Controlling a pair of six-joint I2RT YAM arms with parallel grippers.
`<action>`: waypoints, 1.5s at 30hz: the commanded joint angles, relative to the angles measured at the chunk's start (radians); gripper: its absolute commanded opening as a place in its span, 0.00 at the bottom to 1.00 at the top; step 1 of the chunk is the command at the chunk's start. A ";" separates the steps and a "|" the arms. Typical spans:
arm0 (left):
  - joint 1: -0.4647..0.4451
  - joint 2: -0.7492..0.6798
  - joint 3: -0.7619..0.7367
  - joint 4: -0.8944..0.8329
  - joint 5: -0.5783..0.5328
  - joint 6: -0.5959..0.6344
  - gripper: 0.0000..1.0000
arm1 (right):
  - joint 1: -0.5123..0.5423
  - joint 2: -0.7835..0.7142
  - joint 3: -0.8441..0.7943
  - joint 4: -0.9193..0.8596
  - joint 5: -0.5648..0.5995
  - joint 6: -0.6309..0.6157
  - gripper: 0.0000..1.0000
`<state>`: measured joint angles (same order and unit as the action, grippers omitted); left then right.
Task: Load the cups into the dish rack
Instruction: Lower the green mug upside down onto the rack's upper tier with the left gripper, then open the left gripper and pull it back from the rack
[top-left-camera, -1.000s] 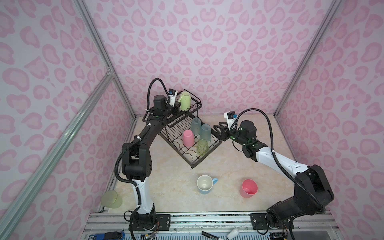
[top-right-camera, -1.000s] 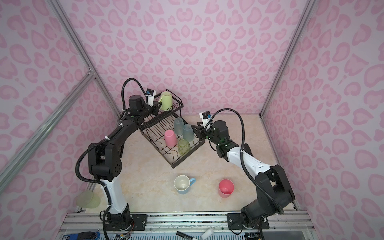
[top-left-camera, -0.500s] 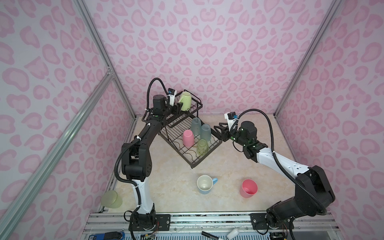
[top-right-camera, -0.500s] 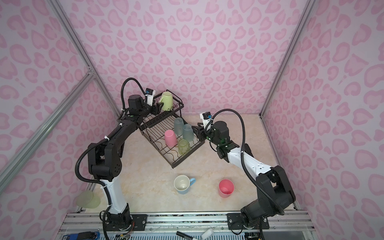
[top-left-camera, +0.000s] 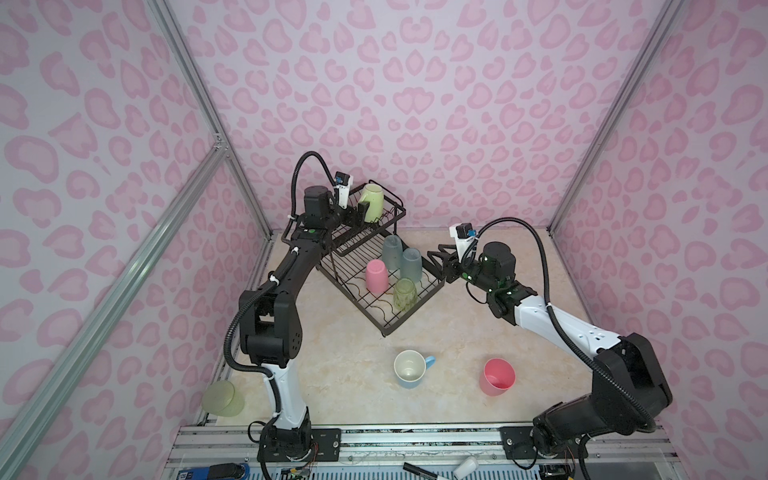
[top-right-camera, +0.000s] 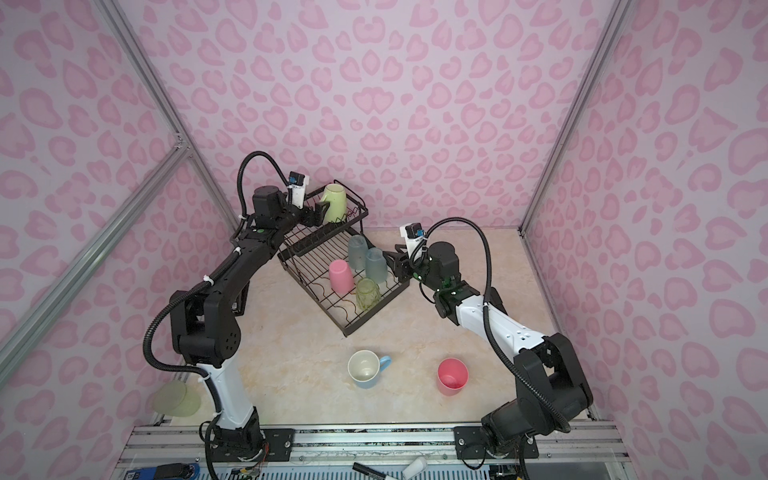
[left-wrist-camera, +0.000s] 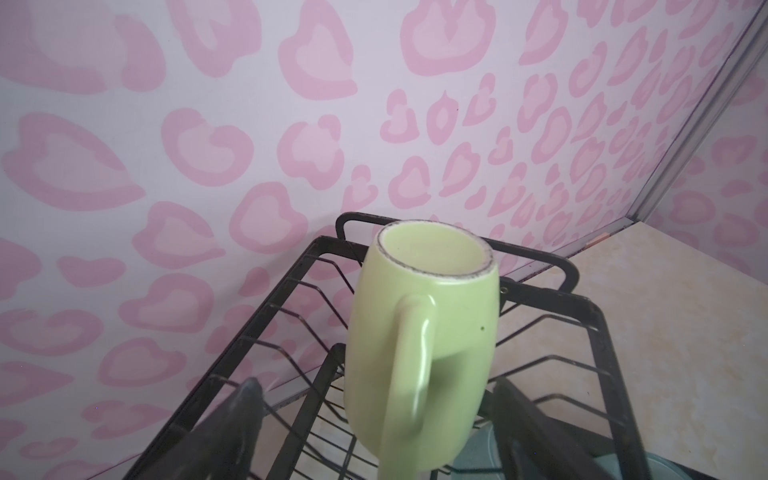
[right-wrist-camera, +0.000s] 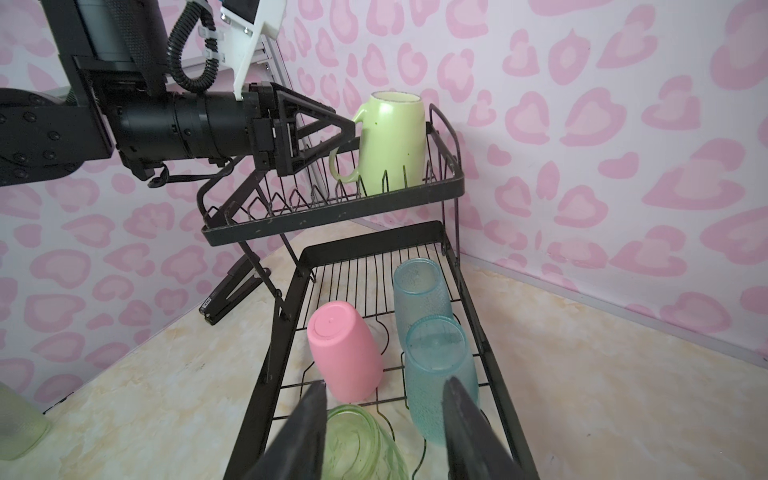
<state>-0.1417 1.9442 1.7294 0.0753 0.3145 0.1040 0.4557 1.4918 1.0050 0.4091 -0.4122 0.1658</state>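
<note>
Far left, a loose green tumbler (top-left-camera: 222, 398) sits by the wall, well apart from the dish rack (top-left-camera: 390, 330). The left gripper (top-left-camera: 358, 212) has its jaws spread wide on either side of the lime mug (left-wrist-camera: 419, 332), which stands upside down in the upper basket (nothing gripped). In the lower tray stand a racked pink cup (top-left-camera: 377, 275), base up, two blue-grey tumblers (top-left-camera: 391, 251) and a racked green tumbler (top-left-camera: 404, 294). The light-blue mug (top-left-camera: 411, 369) stands mouth-up on the table. The right gripper (right-wrist-camera: 384, 384), just beside the rack, is half open and empty. Farthest right is a loose pink cup (top-left-camera: 497, 376).
</note>
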 joint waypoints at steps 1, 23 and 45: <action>-0.001 -0.033 0.003 0.009 -0.017 -0.010 0.89 | -0.001 -0.003 -0.003 0.034 -0.005 0.006 0.46; -0.005 -0.382 -0.097 -0.269 -0.392 -0.452 0.95 | 0.064 -0.081 -0.039 -0.062 0.131 -0.069 0.62; 0.074 -0.678 -0.339 -1.086 -0.679 -0.755 0.89 | 0.131 -0.064 -0.046 -0.143 0.228 -0.138 0.65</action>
<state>-0.0875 1.2789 1.4261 -0.9142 -0.3664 -0.6273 0.5785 1.4227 0.9569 0.2825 -0.2085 0.0479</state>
